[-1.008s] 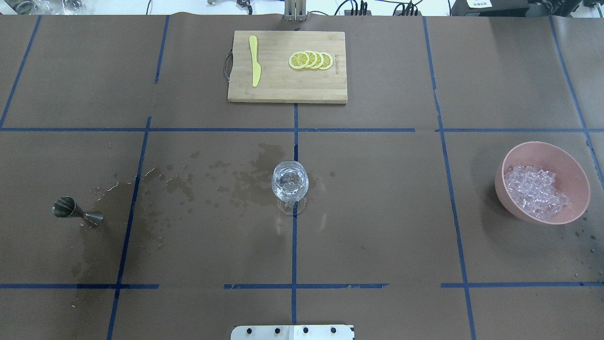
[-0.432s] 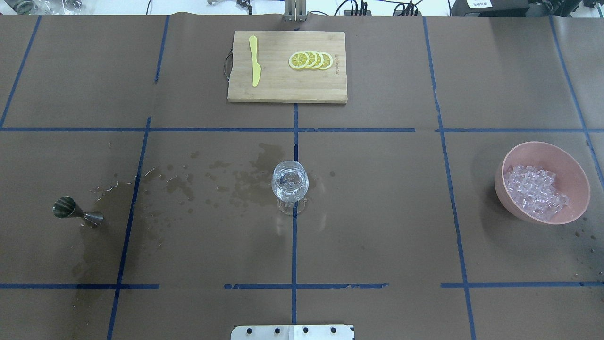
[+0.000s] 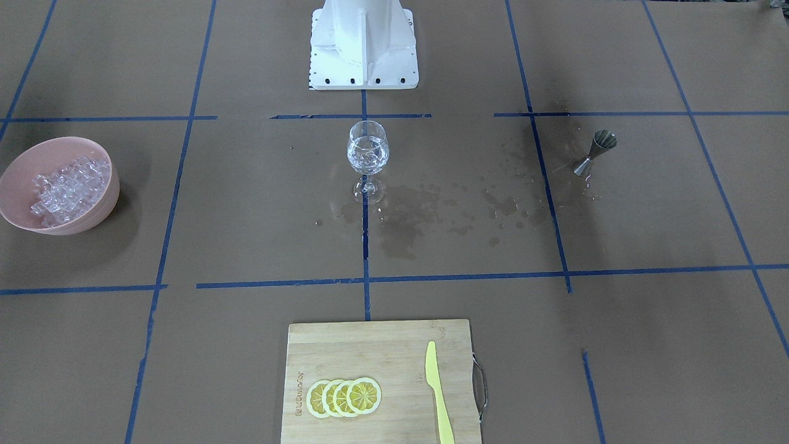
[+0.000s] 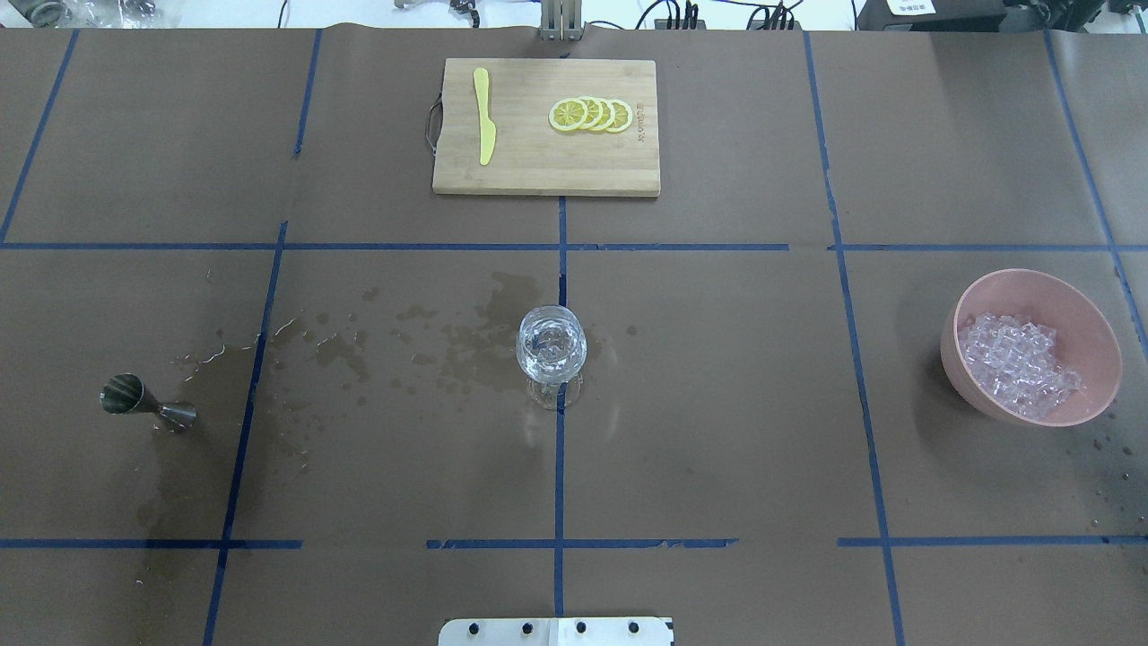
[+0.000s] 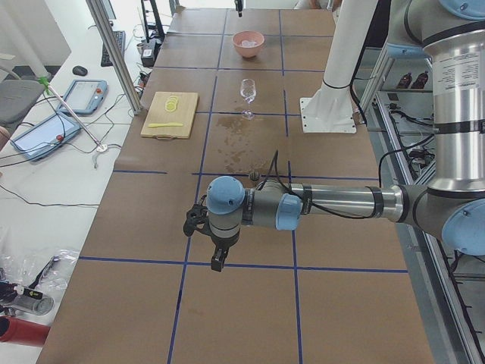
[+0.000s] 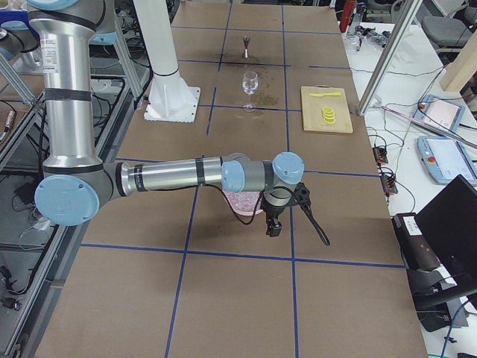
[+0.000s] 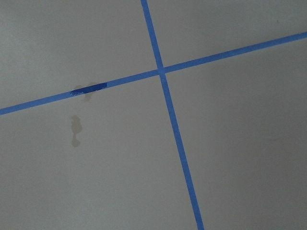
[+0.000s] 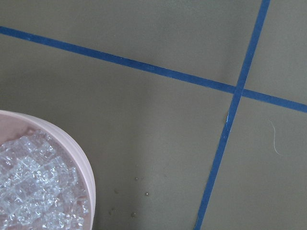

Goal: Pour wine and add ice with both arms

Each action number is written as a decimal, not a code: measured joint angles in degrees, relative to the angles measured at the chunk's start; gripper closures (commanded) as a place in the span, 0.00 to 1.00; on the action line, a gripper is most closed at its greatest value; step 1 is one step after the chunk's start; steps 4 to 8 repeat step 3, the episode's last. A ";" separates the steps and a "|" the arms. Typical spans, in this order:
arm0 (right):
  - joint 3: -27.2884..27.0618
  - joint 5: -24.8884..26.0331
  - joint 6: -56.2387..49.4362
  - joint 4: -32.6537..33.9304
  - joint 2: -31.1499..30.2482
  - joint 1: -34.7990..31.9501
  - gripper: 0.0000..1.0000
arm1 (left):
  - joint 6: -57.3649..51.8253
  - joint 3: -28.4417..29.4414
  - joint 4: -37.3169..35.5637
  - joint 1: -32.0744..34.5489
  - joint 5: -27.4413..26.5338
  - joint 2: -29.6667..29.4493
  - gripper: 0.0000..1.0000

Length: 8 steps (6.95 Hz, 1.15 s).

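A clear wine glass (image 4: 552,345) stands upright at the table's middle with clear, glassy contents in its bowl; it also shows in the front view (image 3: 367,151). The ice (image 4: 1018,363) lies in a pink bowl (image 4: 1099,332) at the right, and the right wrist view shows it too (image 8: 33,191). My left gripper (image 5: 216,264) shows only in the exterior left view, hanging over bare paper far from the glass. My right gripper (image 6: 273,227) shows in the exterior right view, above and just past the bowl. I cannot tell whether either is open or shut.
A steel jigger (image 4: 143,404) stands at the left. Wet stains (image 4: 466,345) spread between it and the glass. A wooden cutting board (image 4: 538,170) at the far side carries lemon slices (image 4: 592,115) and a yellow knife (image 4: 484,117). The white pedestal base (image 3: 363,46) sits at the robot's edge.
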<state>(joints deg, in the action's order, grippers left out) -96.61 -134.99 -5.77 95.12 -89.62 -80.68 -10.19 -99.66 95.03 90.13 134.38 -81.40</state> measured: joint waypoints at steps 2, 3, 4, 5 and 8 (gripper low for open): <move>0.00 -1.38 0.68 0.11 0.09 0.02 0.00 | 1.01 -0.08 -0.28 -0.06 0.04 -0.03 0.00; 0.11 -1.11 0.68 -0.04 0.02 0.01 0.00 | 3.77 -0.22 -0.50 -0.04 0.04 0.06 0.00; 0.11 -1.11 0.68 -0.04 0.02 0.01 0.00 | 3.77 -0.22 -0.50 -0.04 0.04 0.06 0.00; 0.11 -1.11 0.68 -0.04 0.02 0.01 0.00 | 3.77 -0.22 -0.50 -0.04 0.04 0.06 0.00; 0.11 -1.11 0.68 -0.04 0.02 0.01 0.00 | 3.77 -0.22 -0.50 -0.04 0.04 0.06 0.00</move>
